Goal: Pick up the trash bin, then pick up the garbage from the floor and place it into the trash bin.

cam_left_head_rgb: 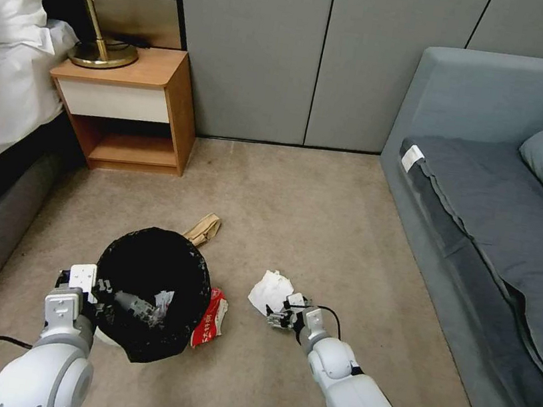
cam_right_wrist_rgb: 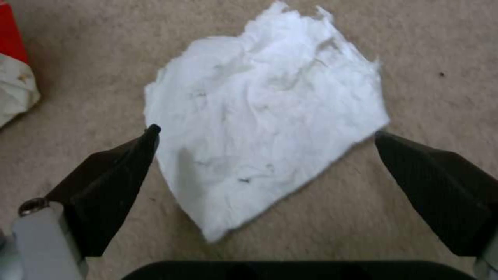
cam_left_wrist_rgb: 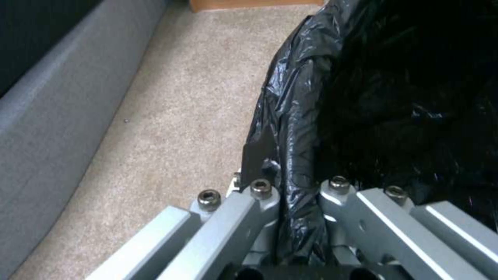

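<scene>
Holding the bin (cam_left_head_rgb: 151, 294) rim pinched in the left hand (cam_left_wrist_rgb: 290, 194), the right hand (cam_right_wrist_rgb: 264, 136) hangs spread over the tissue (cam_right_wrist_rgb: 264, 112); next it must close.

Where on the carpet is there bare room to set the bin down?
Open floor lies between the nightstand and sofa. It is crowded near the trash bin: red wrapper, brown paper bag, tissue under the right gripper.
</scene>
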You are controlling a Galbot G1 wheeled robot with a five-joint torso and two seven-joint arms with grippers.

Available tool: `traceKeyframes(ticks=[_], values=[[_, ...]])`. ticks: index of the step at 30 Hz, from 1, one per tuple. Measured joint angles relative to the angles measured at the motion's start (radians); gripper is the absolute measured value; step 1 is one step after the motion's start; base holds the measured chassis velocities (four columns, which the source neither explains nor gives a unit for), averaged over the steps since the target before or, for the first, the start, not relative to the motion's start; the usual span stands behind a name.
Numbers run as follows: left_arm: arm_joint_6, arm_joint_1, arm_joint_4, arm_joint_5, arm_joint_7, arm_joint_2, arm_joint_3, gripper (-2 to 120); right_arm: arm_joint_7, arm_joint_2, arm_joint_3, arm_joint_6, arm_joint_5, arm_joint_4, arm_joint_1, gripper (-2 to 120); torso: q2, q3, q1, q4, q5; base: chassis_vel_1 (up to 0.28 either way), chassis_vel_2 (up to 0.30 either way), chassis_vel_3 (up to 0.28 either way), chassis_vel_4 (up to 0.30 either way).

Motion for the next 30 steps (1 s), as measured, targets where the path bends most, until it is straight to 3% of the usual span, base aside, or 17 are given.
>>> traceKeyframes(ticks=[17,28,30], values=[[-0.007,0.007,-0.004,0.01,0.002,-0.01,0.001,1,-0.036,0.032,0.004,0.094,-0.053,-0.112,0.054,98,0.0,0.0,0.0,0.0,0.0,0.0,0.0,0.0,0.0],[-0.012,0.009,0.005,0.01,0.003,-0.012,-0.002,1,-0.051,0.08,0.034,0.149,-0.079,-0.259,0.11,61,0.0,0.0,0.0,0.0,0.0,0.0,0.0,0.0,0.0],[-0.014,0.01,0.006,0.01,0.004,-0.012,-0.004,1,-0.055,0.091,0.043,0.166,-0.085,-0.294,0.127,50,0.0,0.0,0.0,0.0,-0.0001,0.0,0.0,0.0,0.0]])
